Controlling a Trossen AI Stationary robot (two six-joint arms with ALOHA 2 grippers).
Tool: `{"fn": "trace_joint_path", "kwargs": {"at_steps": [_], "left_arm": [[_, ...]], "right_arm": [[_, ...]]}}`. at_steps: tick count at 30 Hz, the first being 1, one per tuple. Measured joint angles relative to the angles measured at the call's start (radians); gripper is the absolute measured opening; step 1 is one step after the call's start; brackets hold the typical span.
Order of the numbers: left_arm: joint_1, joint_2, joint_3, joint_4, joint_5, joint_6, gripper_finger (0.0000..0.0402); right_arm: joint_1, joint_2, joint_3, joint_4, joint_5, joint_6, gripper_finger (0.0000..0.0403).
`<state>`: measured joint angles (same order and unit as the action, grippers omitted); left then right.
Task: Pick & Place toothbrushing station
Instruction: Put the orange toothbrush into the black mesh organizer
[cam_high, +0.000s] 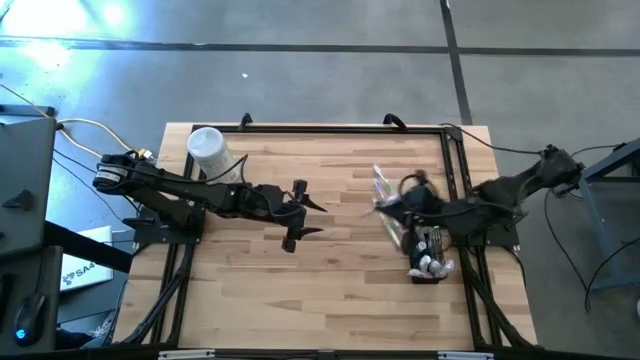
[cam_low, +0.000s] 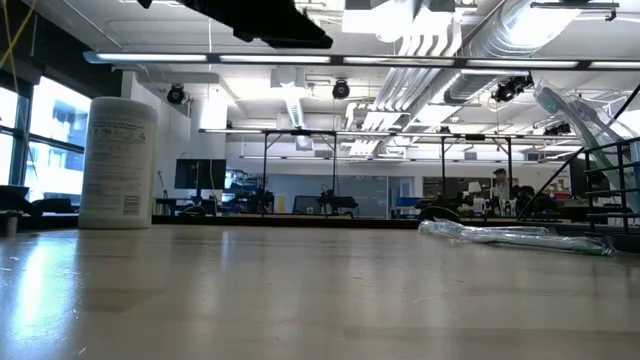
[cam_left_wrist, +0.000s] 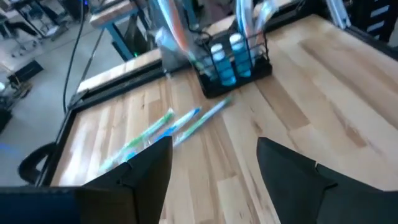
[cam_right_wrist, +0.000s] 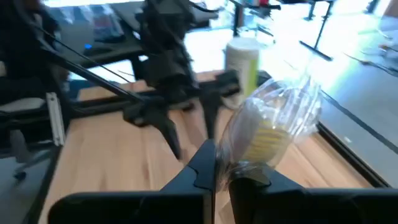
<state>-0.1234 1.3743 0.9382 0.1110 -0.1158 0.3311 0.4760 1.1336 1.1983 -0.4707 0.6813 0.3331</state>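
Wooden table (cam_high: 300, 290) under workshop lights: the right gripper (cam_right_wrist: 217, 168) pinches a wrapped toothbrush (cam_right_wrist: 273, 127) beside the black mesh holder (cam_high: 428, 258) stocked with teal bottles. Loose toothbrushes (cam_left_wrist: 168, 127) lie nearby; the left gripper (cam_high: 300, 213) hangs wide apart, mid-table.

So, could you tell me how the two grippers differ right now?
The left gripper is open and holds nothing, while the right gripper is shut on a wrapped toothbrush. The left gripper hangs above the table's middle; the right gripper is near the black mesh holder on the right side. Both are dark two-finger grippers, raised off the wooden table.
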Motion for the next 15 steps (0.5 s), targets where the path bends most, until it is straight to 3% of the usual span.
{"fn": "trace_joint_path", "kwargs": {"at_steps": [6, 10, 15], "left_arm": [[0.0, 0.0, 0.0, -0.132, -0.004, -0.049, 0.0232], [0.0, 0.0, 0.0, -0.201, -0.008, -0.064, 0.0232], [-0.001, 0.0, 0.0, -0.218, -0.01, -0.093, 0.0232]], "right_arm": [[0.064, -0.059, 0.076, -0.367, 0.104, 0.33, 0.001], [0.081, -0.065, 0.116, -0.464, 0.054, 0.455, 0.001], [0.08, -0.062, 0.204, -0.545, 0.002, 0.498, 0.001]]}}
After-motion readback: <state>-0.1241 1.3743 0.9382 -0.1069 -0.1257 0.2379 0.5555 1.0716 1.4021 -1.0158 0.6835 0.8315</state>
